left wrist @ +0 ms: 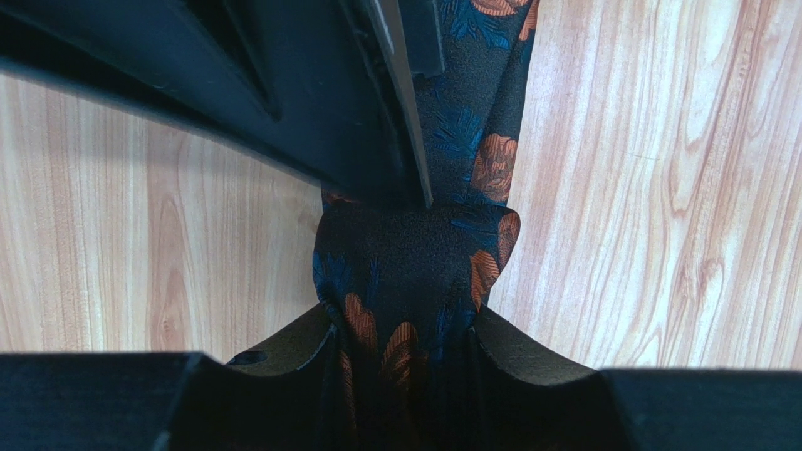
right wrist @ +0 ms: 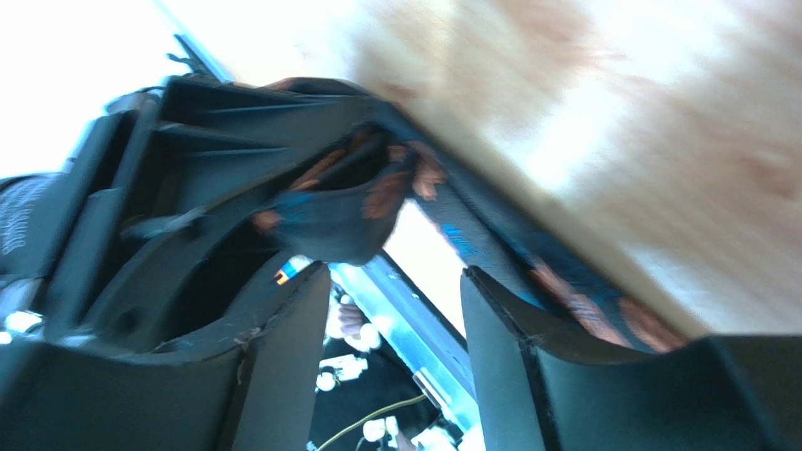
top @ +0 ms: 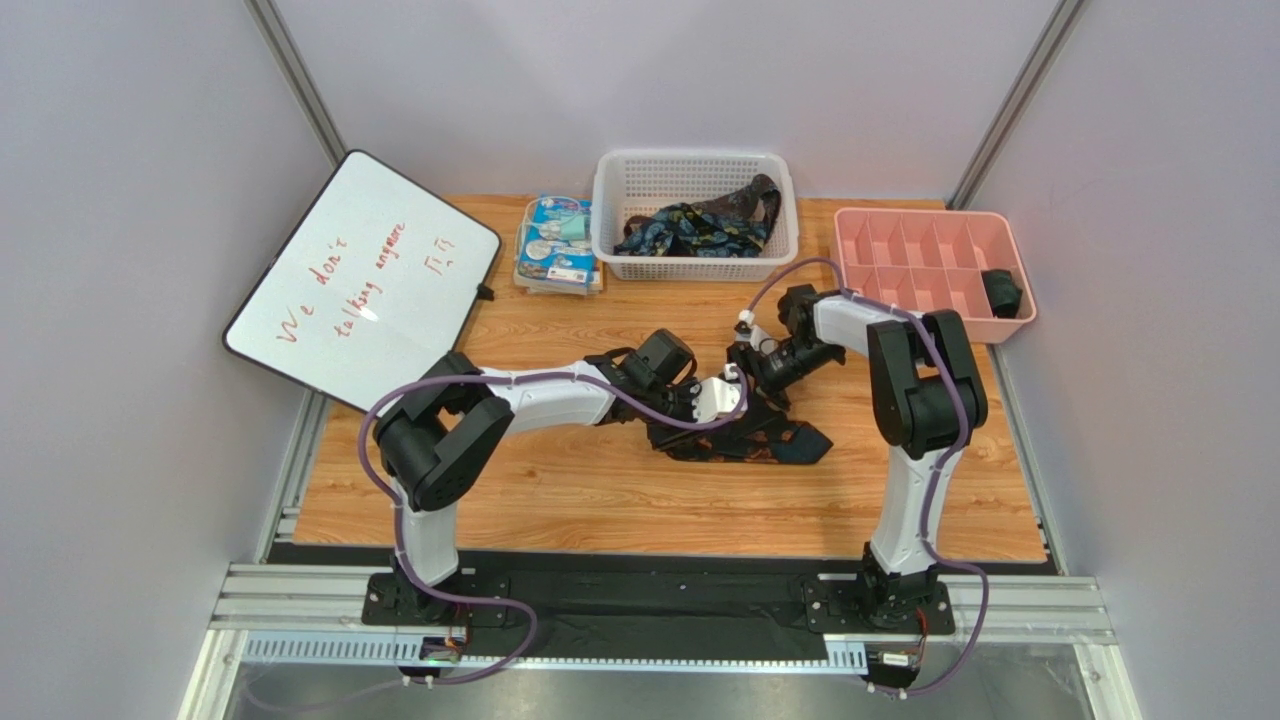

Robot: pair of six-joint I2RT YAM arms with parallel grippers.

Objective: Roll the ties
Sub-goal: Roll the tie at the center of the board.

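As viewed from overhead, found one tie [top: 781, 443] lying on the tabletop [top: 571, 495] in front of the white basket [top: 616, 188], toward its right end, with both arms meeting over it. Noted more ties [top: 699, 228] heaped inside that basket. Recorded the left arm [top: 541, 393] extended in from the basket's front left and the right arm [top: 902, 375] from its front right.

Found the left jaws narrow and closed on a bunched, folded end of the tie, with fabric filling the gap between the left fingers [left wrist: 527, 352]. Found the right jaws standing apart with nothing between them, tips just beside the same bunch. Observed one right finger edge against the fabric in the left wrist view. Cannot confirm a tight coil, the right wrist view being blurred and the bunch partly hidden.

Noted a dark bundle [top: 1002, 293] in an end compartment of the pink tray [top: 857, 225], right of the basket. Cannot tell whether it is a rolled tie.

Judged the step in hand as starting the roll at one end, with the rest of the tie trailing flat. Judged the task early, given the heap left in the basket. Judged the next move to call for turning the pinched end over onto the flat length, with the right jaws steadying the fabric, edges kept aligned and the coil kept from slackening.
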